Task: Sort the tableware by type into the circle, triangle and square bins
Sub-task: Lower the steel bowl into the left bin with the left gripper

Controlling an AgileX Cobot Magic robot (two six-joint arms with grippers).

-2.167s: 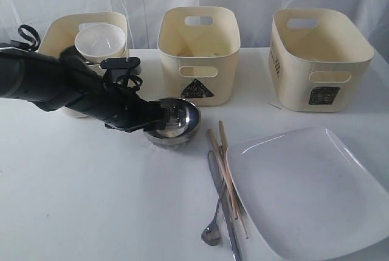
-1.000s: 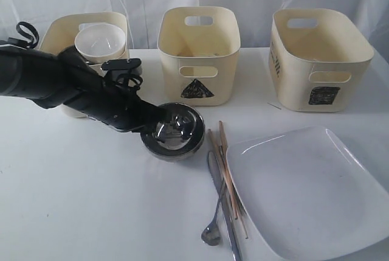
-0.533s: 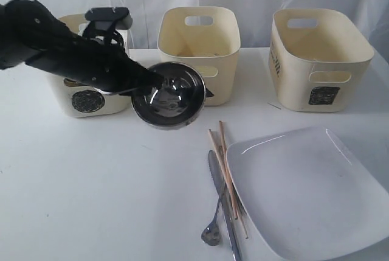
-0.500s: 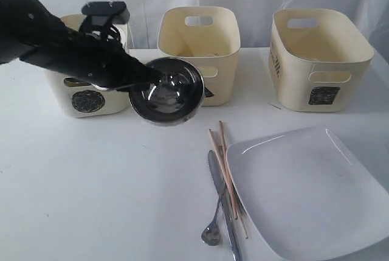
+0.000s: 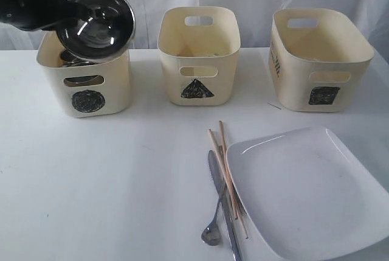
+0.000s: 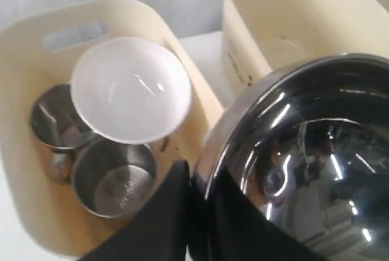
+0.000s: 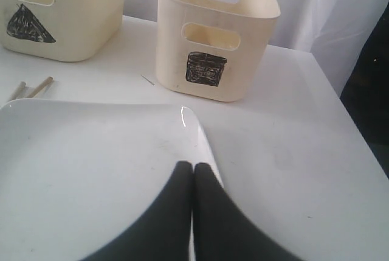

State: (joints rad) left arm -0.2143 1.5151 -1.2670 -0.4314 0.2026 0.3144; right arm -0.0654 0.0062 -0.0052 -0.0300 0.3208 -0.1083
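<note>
My left gripper (image 6: 203, 182) is shut on the rim of the steel bowl (image 6: 304, 163), one finger outside and one inside. It holds the steel bowl (image 5: 97, 24) tilted in the air over the circle bin (image 5: 85, 87) at the back left. In that circle bin (image 6: 24, 36) a white bowl (image 6: 130, 87) rests on two steel mugs (image 6: 112, 176). The chopsticks (image 5: 223, 157), knife (image 5: 228, 218) and spoon (image 5: 213, 232) lie on the table left of the white square plate (image 5: 310, 194). My right gripper (image 7: 193, 167) is shut and empty in front of the plate (image 7: 91, 163).
The triangle bin (image 5: 199, 54) stands at the back middle and the square bin (image 5: 319, 60) at the back right. A white curtain hangs behind all three bins. A white cloth covers the table (image 5: 109, 182).
My left gripper has lifted the steel bowl off the table, up and to the left, until it hangs over the circle bin. The rest of the tableware has not moved.
</note>
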